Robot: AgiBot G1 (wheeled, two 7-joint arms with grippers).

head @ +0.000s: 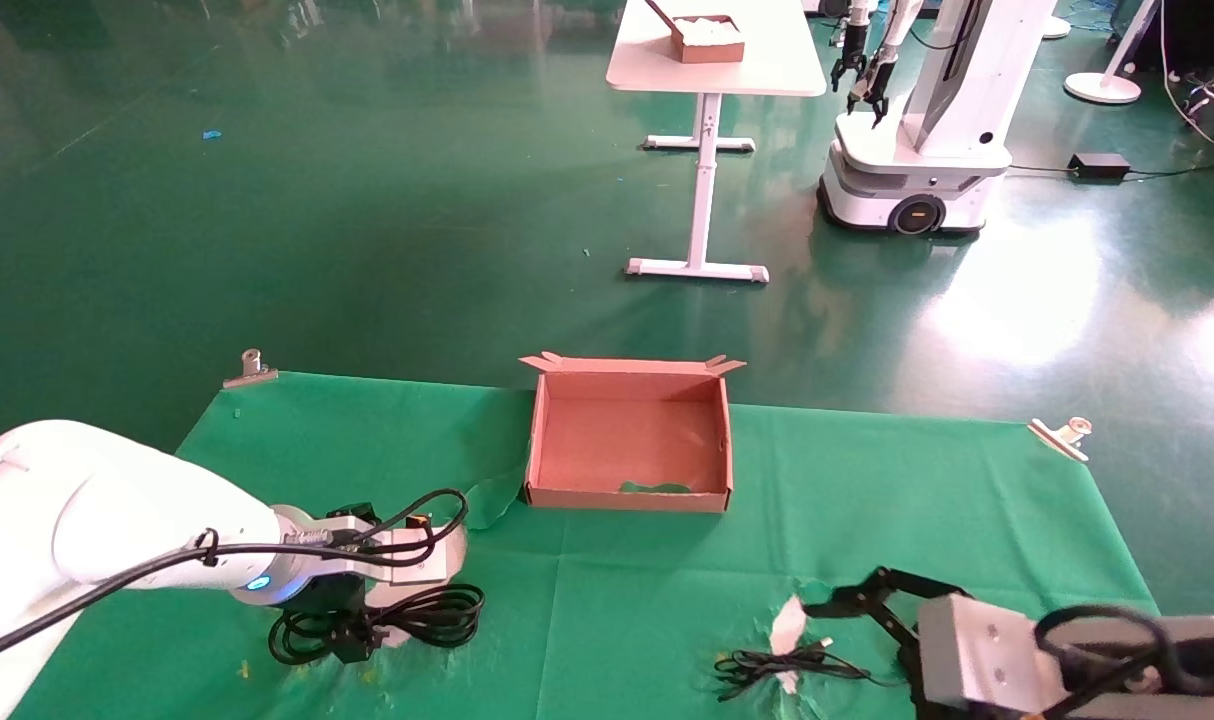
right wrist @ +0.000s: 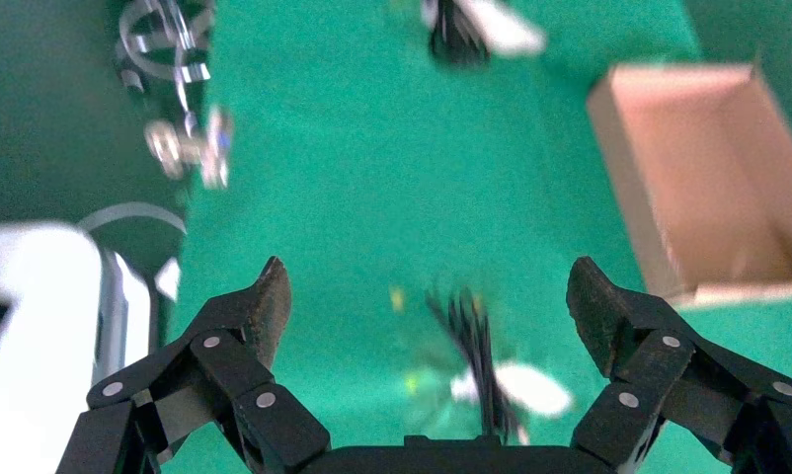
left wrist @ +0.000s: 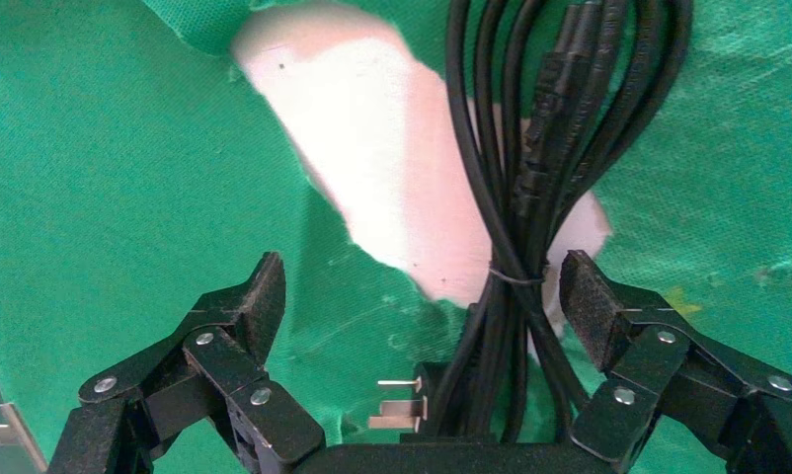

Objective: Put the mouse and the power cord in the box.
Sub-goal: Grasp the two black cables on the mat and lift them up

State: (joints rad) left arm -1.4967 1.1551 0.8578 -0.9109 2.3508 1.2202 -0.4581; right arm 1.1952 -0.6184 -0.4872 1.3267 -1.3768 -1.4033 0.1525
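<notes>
L gripper (left wrist: 422,296) hangs low over the near-left part of the green cloth (head: 867,520), fingers spread wide, nothing pinched. The power cord (left wrist: 530,197) lies directly under it: bundled black loops run up between the 2 fingertips, closer to one pad (left wrist: 594,306) than the other, no contact that can be made out. Thin tie cinches the bundle about level w/ the fingertips; plug (left wrist: 412,395) w/ 2 flat metal prongs sits just by the gripper base. Under the cord the cloth is torn, pale tabletop (left wrist: 353,128) showing thru. In head view the cord (head: 407,620) peeks out from below the L wrist. The box (head: 630,440) stands open, well beyond the L gripper and off toward the R arm's side, near the cloth's far edge; only a scrap of green inside, at its near wall. R gripper (right wrist: 427,296) is raised over the near-right area, fingers also wide apart, holding nothing; a thin black wire bundle (head: 777,665) lies on the cloth below and just beside it, at another torn pale patch. Mouse body can't be made out in any view. No readable labels, brands or writing on box, cord or grippers. Metal clips (head: 250,368) pin the cloth's far corners. Far behind: white table (head: 712,60) w/ a small brown box, another white robot (head: 917,130) next to it.
</notes>
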